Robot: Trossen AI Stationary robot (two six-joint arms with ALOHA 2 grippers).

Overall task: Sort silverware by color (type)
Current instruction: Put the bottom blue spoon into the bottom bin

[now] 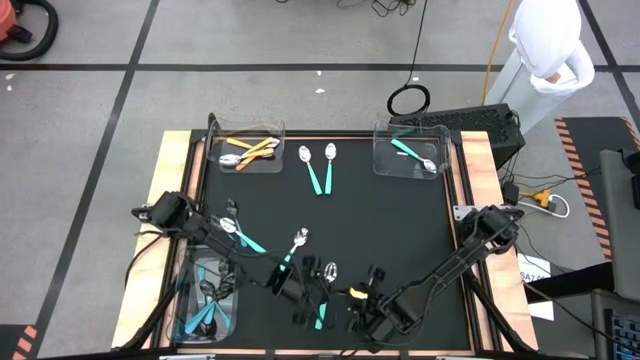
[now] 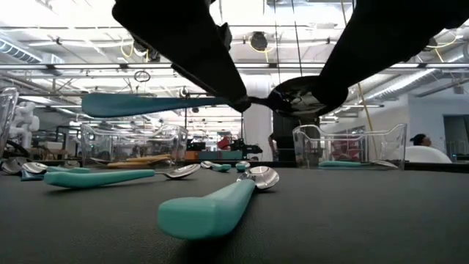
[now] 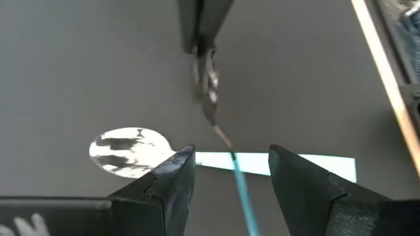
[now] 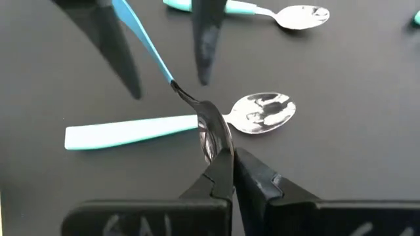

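With some silverware already laid in the corner bins and several pieces left loose on the table, a blue-handled spoon is pinched by its bowl in the closed right gripper above the table's near edge, while its handle is straddled by the open, empty left gripper.

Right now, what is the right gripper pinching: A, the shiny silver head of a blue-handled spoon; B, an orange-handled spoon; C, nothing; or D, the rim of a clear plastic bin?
A: in the right wrist view the right gripper is shut on the silver head of the blue-handled spoon, held off the table with its handle reaching between the left gripper's fingers.
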